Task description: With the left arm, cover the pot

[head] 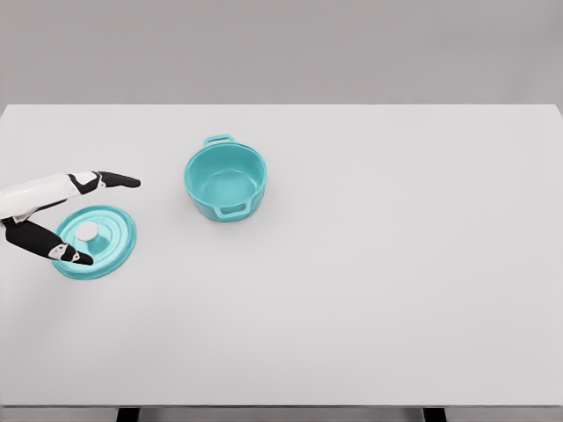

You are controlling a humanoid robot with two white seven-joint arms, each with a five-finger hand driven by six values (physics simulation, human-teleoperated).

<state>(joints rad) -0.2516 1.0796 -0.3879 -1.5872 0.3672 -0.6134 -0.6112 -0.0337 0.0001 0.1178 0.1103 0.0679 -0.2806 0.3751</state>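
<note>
The left hand (pixel 66 215) is spread, thumb on the near side and fingers on the far side of the lid (pixel 95 242), whose white knob (pixel 88 231) sits between them; contact seems not yet made. The open pot (pixel 225 181) stands beyond, up and to the hand's right, well apart.

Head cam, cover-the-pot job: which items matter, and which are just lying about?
Belongs to the job:
- pot, uncovered, on the table
- lid, flat on the table to the pot's left
- left hand, fingers spread over the lid, not gripping

Just there:
- table; nothing else lies on it
</note>
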